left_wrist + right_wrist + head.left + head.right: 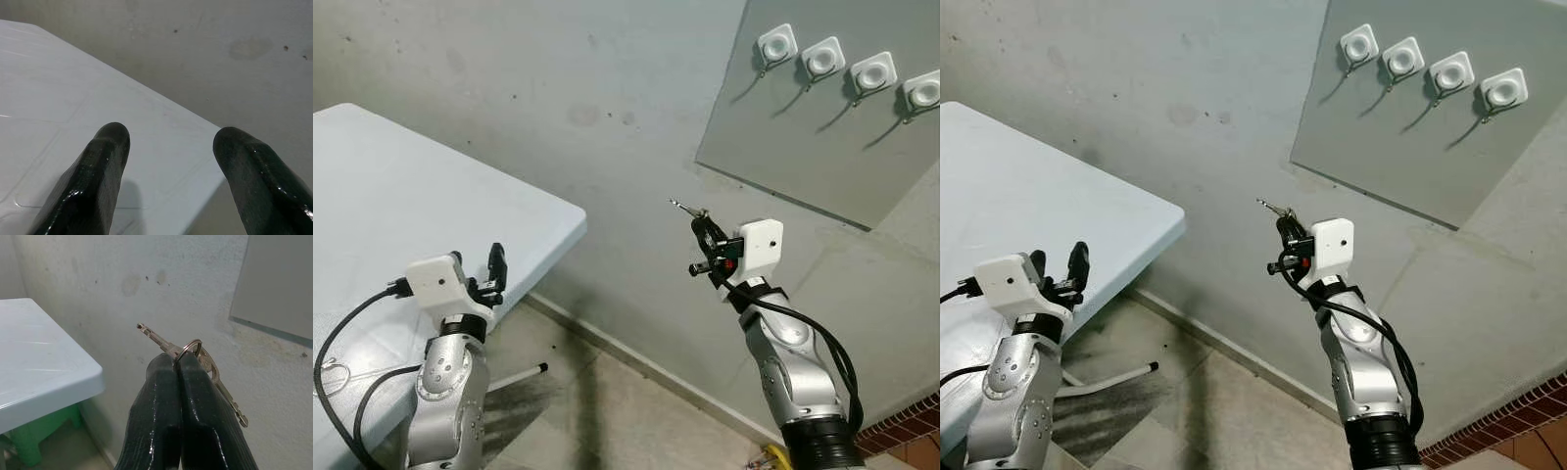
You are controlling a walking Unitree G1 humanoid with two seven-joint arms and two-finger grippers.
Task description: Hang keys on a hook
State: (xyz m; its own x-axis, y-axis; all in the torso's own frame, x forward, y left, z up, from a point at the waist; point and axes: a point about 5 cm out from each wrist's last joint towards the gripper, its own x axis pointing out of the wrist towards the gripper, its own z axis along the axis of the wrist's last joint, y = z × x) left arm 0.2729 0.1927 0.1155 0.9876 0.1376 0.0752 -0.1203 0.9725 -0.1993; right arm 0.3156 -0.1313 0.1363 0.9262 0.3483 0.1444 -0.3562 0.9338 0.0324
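My right gripper (pixel 703 227) is raised in front of the wall and shut on a ring of metal keys (pixel 188 350). One key points up and away from the fingers, another hangs down beside them. Several white hooks (pixel 821 60) sit in a row on a grey board (pixel 822 147) on the wall, above and to the right of the keys, well apart from them. My left gripper (pixel 495 266) is open and holds nothing, hovering over the near corner of the white table (pixel 391 196).
The white table (pixel 1009 186) fills the left side, its corner near the wall. A green stool (pixel 34 440) stands under it. Tiled floor (pixel 607 411) lies between the table and the wall. A brick strip (pixel 911 421) runs at the lower right.
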